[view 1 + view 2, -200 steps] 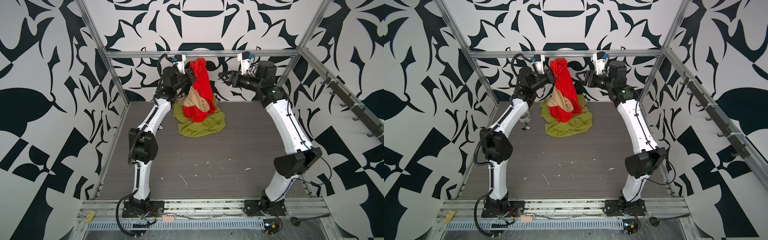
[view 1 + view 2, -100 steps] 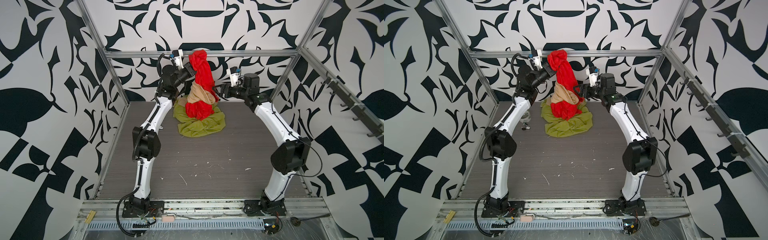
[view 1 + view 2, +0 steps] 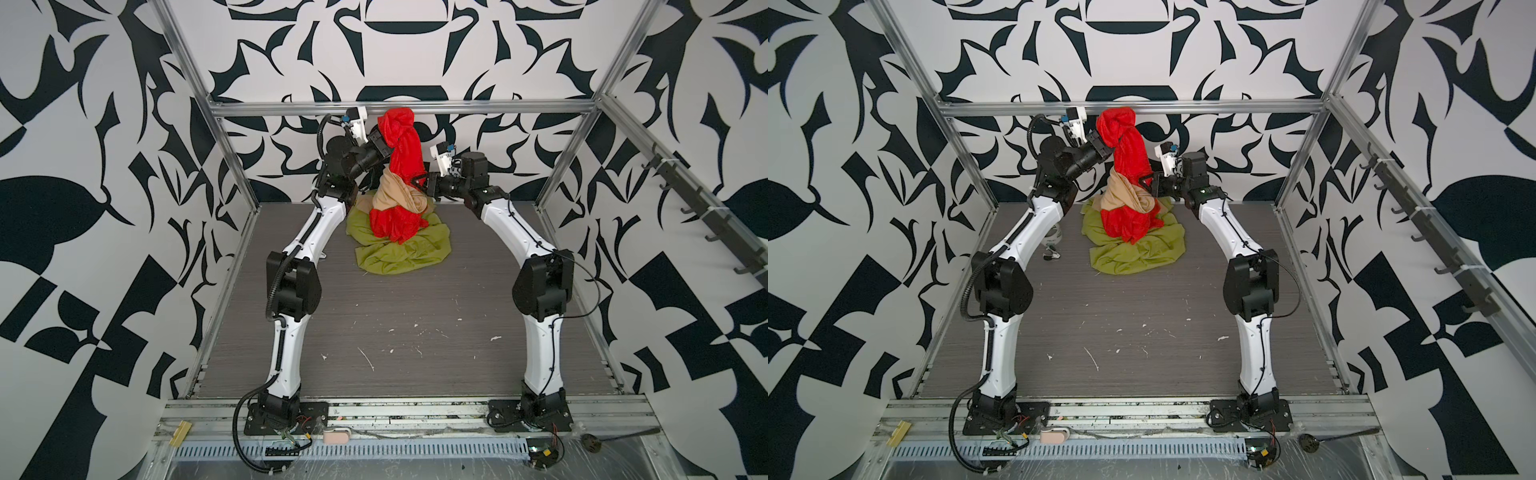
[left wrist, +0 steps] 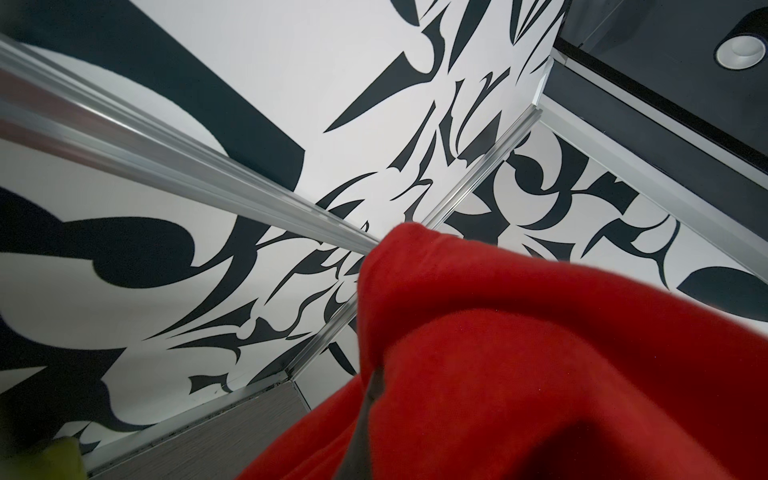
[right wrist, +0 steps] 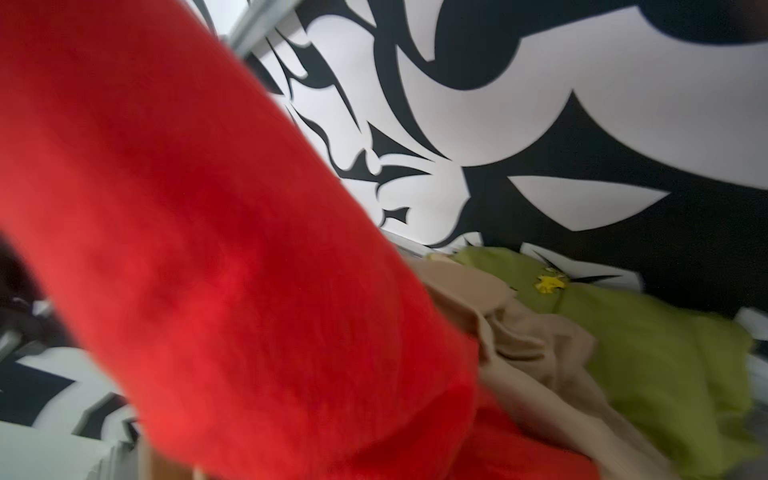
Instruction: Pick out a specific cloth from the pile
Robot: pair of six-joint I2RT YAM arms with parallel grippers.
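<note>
The red cloth hangs as a twisted column from my left gripper, which is shut on its bunched top, high near the back bar. A beige cloth is wrapped around the column's lower part. The red tail rests on the green cloth of the pile, at the table's back. My right gripper presses into the column from the right, where red meets beige. Red cloth covers its jaws in the right wrist view. A dark finger shows between red folds.
An aluminium frame bar runs just behind the raised cloth. A small white object lies on the table by the left arm. A rail of hooks lines the right wall. White specks dot the grey table.
My left gripper has lifted the red cloth higher, toward the back bar. My right gripper has dropped and moved in from the right to the cloth column, and its open jaws are now hidden.
</note>
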